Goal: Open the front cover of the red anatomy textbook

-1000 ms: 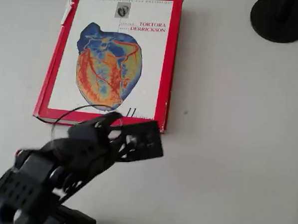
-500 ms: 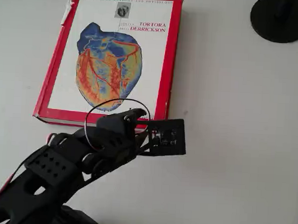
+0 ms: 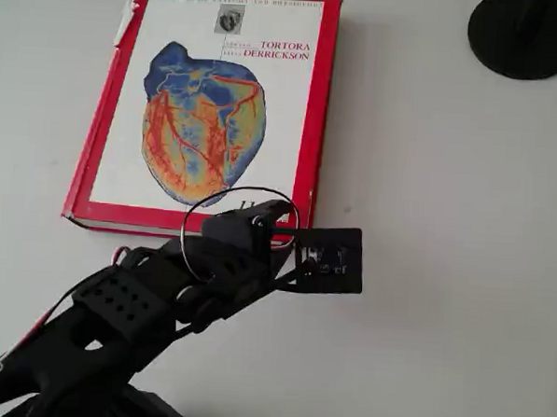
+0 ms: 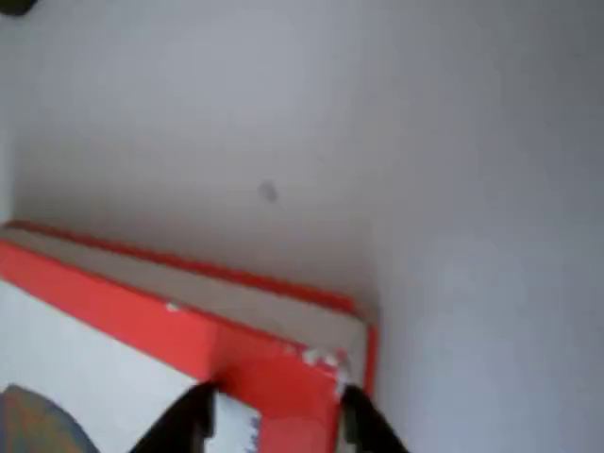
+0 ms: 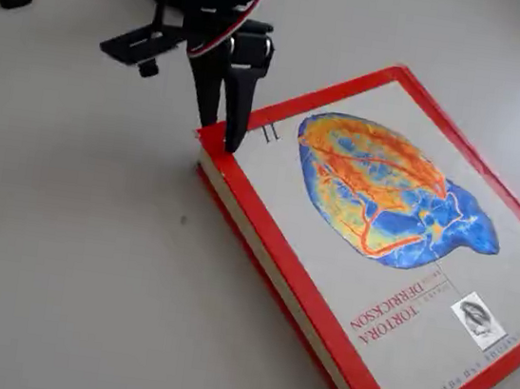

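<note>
I am looking at the red anatomy textbook (image 3: pixel 209 111) lying shut and flat toward the desk's (image 3: pixel 443 273) far left corner in the overhead view, its long axis running away from the arm. My pincer (image 5: pixel 225 125) is hanging slightly parted over the near right corner of the front cover (image 5: pixel 381 220), fingertips straddling the red border, gripping nothing. The free fore-edge lies just right of it, so lifting should start there.

Legible text: front cover (image 3: pixel 219 103) only.
"TORTORA DERRICKSON" in red capitals beside small portrait; a top-edge title line is too small to read.
</note>
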Tool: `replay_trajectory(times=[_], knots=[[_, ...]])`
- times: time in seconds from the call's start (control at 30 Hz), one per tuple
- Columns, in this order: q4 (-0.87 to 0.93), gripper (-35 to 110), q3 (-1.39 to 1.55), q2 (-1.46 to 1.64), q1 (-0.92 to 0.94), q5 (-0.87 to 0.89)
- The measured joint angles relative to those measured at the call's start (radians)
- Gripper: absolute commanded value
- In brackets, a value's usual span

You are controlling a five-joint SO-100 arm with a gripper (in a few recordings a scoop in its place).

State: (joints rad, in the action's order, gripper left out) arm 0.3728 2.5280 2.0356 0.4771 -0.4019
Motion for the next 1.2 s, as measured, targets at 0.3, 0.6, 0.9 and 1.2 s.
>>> replay_trajectory(times=[0.3, 0.6, 0.9, 1.2], knots=[[0.109, 18, -0.006, 0.158, -0.006, 0.046], [0.219, 18, -0.107, 0.184, -0.066, 0.107], [0.334, 18, -0.239, 0.195, -0.11, 0.141], [0.489, 20, -0.422, 0.195, -0.141, 0.144]])
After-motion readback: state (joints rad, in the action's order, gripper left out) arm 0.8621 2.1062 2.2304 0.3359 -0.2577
